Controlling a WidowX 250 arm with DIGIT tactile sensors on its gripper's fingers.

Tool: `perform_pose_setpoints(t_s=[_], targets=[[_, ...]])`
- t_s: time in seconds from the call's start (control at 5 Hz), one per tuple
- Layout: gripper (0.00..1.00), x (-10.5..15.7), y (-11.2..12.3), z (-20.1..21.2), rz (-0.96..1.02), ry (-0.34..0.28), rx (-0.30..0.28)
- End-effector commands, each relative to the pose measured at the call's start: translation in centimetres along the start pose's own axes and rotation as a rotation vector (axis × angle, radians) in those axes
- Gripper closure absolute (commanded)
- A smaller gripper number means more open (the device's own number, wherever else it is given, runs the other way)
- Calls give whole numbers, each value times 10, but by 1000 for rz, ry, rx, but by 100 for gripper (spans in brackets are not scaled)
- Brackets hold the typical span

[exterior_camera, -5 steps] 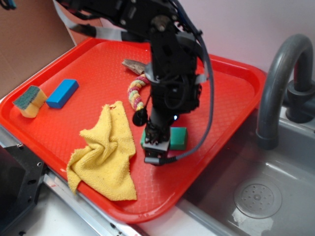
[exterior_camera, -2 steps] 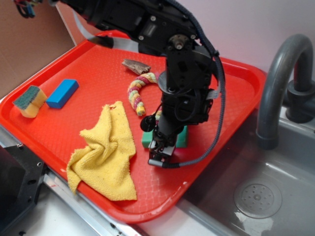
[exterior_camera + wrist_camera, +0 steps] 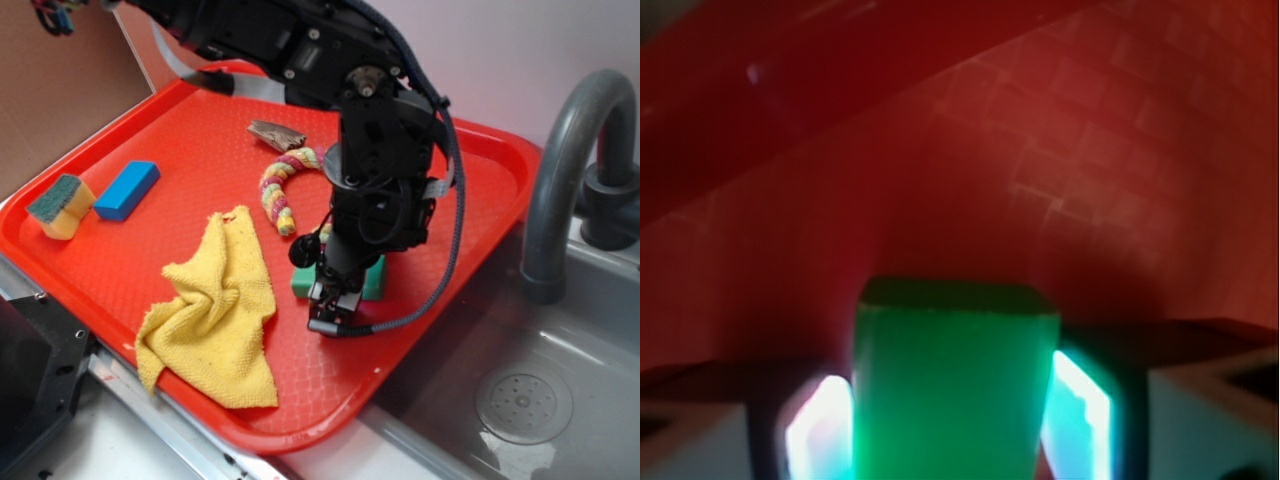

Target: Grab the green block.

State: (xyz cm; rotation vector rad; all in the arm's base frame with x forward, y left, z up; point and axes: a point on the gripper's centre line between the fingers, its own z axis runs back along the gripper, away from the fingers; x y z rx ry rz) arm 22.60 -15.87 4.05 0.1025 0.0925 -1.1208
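The green block [image 3: 374,281] lies on the red tray [image 3: 180,130], right of its middle, and my arm hides most of it in the exterior view. My gripper [image 3: 335,300] reaches down over the block, one finger on each side. In the wrist view the green block [image 3: 955,390] fills the space between the two lit pads [image 3: 1080,415], which press against its left and right faces. The gripper [image 3: 955,425] is shut on the block, which still rests on the tray [image 3: 1090,150].
A crumpled yellow cloth [image 3: 215,310] lies left of the gripper. Behind it are a striped rope ring [image 3: 278,188] and a brown scrap [image 3: 275,133]. The blue block [image 3: 127,189] and yellow sponge [image 3: 60,205] sit far left. A grey faucet [image 3: 560,170] and sink [image 3: 520,400] are right of the tray.
The arm has barely moved, and the gripper has closed on the green block. The block has stayed at almost the same spot.
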Motion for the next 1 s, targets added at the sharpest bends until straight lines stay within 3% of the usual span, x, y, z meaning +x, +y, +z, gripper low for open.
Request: perform_pose_setpoints(t_s=[0.0,0.2,0.4,0.6,0.8], targets=[[100,-52,49,95,489,-216,-32],[100,-89,49,143,634,-213,30],[100,-131,40,186,801,-282,29],[100,-162,35,211,1006,-279,-16],[100,-165,38,204,1168,-257,-31]])
